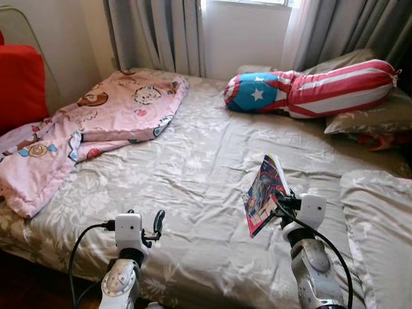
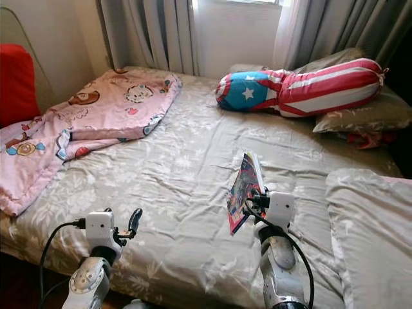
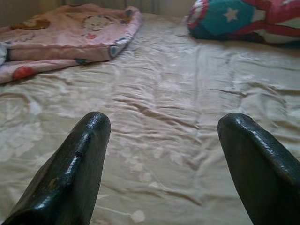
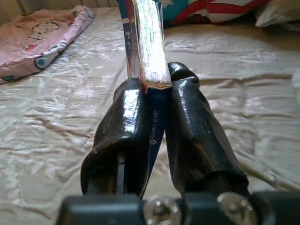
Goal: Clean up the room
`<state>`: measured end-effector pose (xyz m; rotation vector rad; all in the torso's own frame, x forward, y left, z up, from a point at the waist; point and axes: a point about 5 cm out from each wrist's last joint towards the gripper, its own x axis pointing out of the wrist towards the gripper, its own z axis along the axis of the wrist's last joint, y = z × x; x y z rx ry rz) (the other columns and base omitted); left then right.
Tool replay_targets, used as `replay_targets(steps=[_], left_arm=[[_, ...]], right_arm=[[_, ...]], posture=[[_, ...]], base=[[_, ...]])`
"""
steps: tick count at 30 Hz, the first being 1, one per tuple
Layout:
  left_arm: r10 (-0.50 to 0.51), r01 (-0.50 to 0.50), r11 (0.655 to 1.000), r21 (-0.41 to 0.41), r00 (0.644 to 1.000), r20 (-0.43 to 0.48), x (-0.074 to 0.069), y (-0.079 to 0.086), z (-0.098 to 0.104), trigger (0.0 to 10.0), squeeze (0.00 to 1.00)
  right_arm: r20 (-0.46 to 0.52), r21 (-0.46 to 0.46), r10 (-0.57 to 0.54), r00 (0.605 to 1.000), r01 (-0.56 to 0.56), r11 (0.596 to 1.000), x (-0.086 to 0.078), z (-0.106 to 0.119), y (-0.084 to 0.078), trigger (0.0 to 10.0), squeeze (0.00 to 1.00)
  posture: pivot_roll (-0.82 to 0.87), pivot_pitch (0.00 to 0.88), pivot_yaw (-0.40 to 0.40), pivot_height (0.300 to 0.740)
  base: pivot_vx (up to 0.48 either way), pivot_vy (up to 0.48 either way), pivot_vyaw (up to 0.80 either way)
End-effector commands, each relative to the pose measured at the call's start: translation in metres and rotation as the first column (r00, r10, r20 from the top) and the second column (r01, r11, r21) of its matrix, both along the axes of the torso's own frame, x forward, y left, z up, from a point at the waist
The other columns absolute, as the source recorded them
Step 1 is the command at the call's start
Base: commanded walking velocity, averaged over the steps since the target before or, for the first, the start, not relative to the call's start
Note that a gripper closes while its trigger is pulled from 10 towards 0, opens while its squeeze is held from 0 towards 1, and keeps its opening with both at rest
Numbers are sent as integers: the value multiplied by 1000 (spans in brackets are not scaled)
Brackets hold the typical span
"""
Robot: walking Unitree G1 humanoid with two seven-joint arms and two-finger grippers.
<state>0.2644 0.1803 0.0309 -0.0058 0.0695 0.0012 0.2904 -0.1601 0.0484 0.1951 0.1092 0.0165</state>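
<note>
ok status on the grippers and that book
Right gripper shut on book, held above bed. Left gripper open, empty. Nothing in the way.

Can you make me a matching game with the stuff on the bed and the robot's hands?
Things:
1. book
2. pink blanket
3. star bolster
4. left gripper

Where or how:
A. open, holding nothing
B. lying by the window, against the pillows
C. pinched in the right gripper, above the bed
D. rumpled on the bed's left side

Pairs: 1-C, 2-D, 3-B, 4-A
</note>
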Motion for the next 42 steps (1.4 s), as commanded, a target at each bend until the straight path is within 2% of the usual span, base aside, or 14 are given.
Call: replay_targets(steps=[1, 21, 25, 35, 42], left_arm=[[-16, 16, 1000, 2, 1000, -2, 0, -3, 1, 10000, 0], [-20, 20, 1000, 11, 1000, -11, -1, -3, 0, 10000, 0], [-26, 26, 1000, 15, 1000, -11, -1, -4, 0, 10000, 0], [-26, 26, 999, 20, 1000, -15, -2, -3, -1, 10000, 0], [-28, 28, 999, 22, 1000, -13, -1, -4, 0, 10000, 0]], right_arm=[[50, -14, -5, 999, 5, 1000, 4, 10, -2, 10000, 0], [14, -36, 14, 1000, -13, 999, 4, 6, 1, 10000, 0], [43, -23, 2, 999, -1, 1000, 3, 7, 1, 10000, 0], [8, -35, 1, 1000, -1, 999, 4, 4, 0, 10000, 0], [37, -23, -10, 999, 11, 1000, 3, 7, -1, 10000, 0]], posture=[[26, 0, -41, 665], [28, 0, -39, 656], [28, 0, -39, 652], [29, 0, -38, 647], [29, 0, -38, 637]], base=[[0, 0, 0], [0, 0, 0], [0, 0, 0], [0, 0, 0], [0, 0, 0]])
